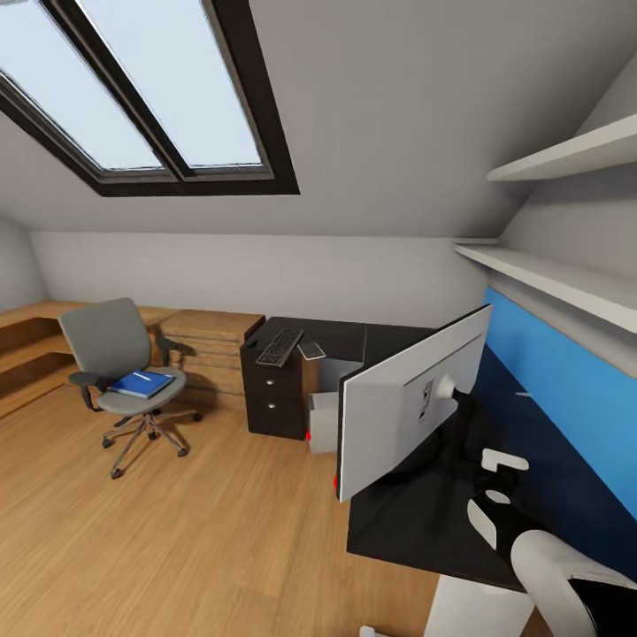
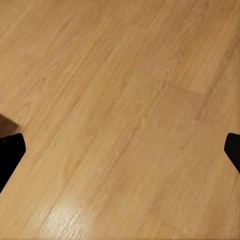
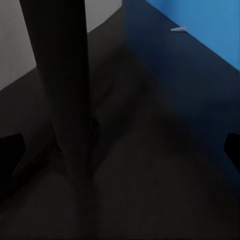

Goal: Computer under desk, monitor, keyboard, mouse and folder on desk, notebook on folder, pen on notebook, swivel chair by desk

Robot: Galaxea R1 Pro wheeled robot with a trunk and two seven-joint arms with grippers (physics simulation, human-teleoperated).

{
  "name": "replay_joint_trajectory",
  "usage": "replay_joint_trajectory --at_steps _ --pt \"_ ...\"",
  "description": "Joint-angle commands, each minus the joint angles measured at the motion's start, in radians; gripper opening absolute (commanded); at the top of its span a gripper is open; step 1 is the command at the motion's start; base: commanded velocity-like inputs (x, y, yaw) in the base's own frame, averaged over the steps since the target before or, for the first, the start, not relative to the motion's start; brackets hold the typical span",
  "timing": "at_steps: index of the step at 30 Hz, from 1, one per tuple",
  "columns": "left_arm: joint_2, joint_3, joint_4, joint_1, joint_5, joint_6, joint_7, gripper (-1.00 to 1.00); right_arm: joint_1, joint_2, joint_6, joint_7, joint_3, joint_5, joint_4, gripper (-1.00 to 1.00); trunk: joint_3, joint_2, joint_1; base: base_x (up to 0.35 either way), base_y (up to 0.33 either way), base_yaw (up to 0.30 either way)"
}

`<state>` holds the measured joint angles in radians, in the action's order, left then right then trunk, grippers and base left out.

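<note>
Right now the right gripper (image 3: 120, 150) is hanging over the black bench (image 1: 398, 522) just beside the monitor's dark stand (image 3: 65, 100), its fingers spread wide with nothing between them, one black tip (image 3: 11, 150) showing at each side of the wrist view. The left gripper (image 2: 120, 145) is likewise standing open and empty, its fingers (image 2: 10, 155) pointing down at bare wooden floor (image 2: 120, 100). Moving outward, the monitor (image 1: 411, 402) is standing on the bench with its white back toward the head camera, so that part looks done. Farther along the bench, over the drawer unit (image 1: 276, 402), the keyboard (image 1: 280, 347) is lying well apart from the monitor, with what seems to be the small grey notebook (image 1: 311, 350) just beside it. A pale case with a red button, probably the computer (image 1: 322, 423), is sitting under the bench. I cannot make out the mouse. The swivel chair (image 1: 124, 372) is standing out on the floor away from the bench, carrying the blue folder (image 1: 140, 384) with a thin pen (image 1: 141, 376) on it. Judging from this, most of the arranging is waiting: keyboard, mouse, folder, notebook, pen and chair.
</note>
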<state>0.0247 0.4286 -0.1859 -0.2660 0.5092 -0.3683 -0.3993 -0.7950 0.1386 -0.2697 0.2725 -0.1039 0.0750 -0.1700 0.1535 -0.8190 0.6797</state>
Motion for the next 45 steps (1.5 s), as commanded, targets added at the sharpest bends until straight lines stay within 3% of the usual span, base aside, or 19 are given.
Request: replay_joint_trajectory --at_steps 1,45 --pt "0.0 0.009 0.0 -0.001 0.006 -0.003 -0.006 1.0 -0.001 0.0 0.002 -0.003 -0.002 0.008 0.001 1.0 0.002 -0.001 0.0 0.221 -0.001 0.0" --pt "0.001 0.009 0.0 -0.001 0.006 -0.004 -0.006 1.0 -0.001 0.001 0.001 -0.003 -0.002 0.004 -0.006 1.0 0.002 -0.001 0.0 0.09 0.0 0.0"
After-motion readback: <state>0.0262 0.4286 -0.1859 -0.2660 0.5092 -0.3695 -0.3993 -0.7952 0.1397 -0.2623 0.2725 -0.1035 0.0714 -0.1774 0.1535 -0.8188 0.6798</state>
